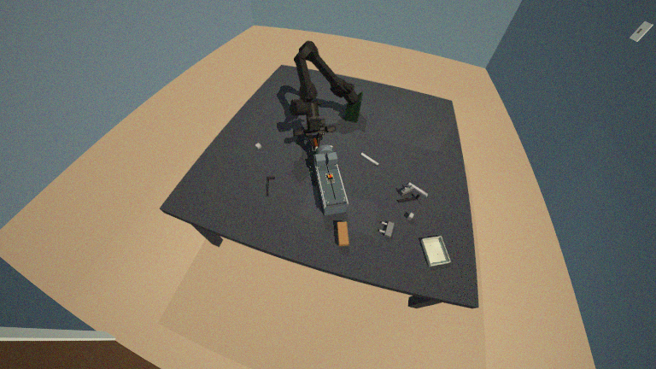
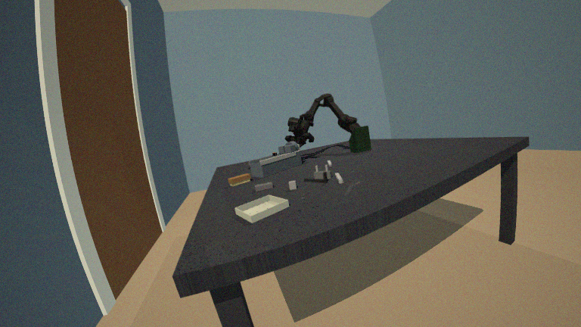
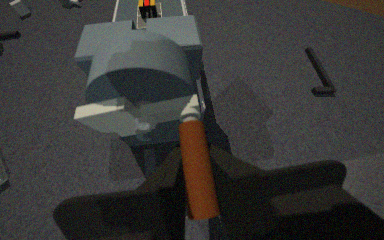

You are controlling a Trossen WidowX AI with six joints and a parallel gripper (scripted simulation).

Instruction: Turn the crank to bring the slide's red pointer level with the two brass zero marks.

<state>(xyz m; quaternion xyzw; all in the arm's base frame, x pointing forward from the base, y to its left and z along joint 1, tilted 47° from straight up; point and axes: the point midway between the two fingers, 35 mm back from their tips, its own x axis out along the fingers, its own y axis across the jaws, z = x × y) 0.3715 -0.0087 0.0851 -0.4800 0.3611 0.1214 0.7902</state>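
Note:
The grey machine lies lengthwise on the table, its rounded crank end toward the arm. My gripper is shut on the orange crank handle, which stands between the fingers at the right end of the pale crank arm in the wrist view. The small slide with the red pointer sits in the machine's long slot, with yellow brass at both sides of the red. The wrist view cuts it off at the top edge, so I cannot tell whether they are exactly level. The fingers hide no part of the handle.
An orange block lies beyond the machine's far end. A dark L-shaped piece lies beside the machine. A white bar, a grey pronged block and a cream tray are on its other side.

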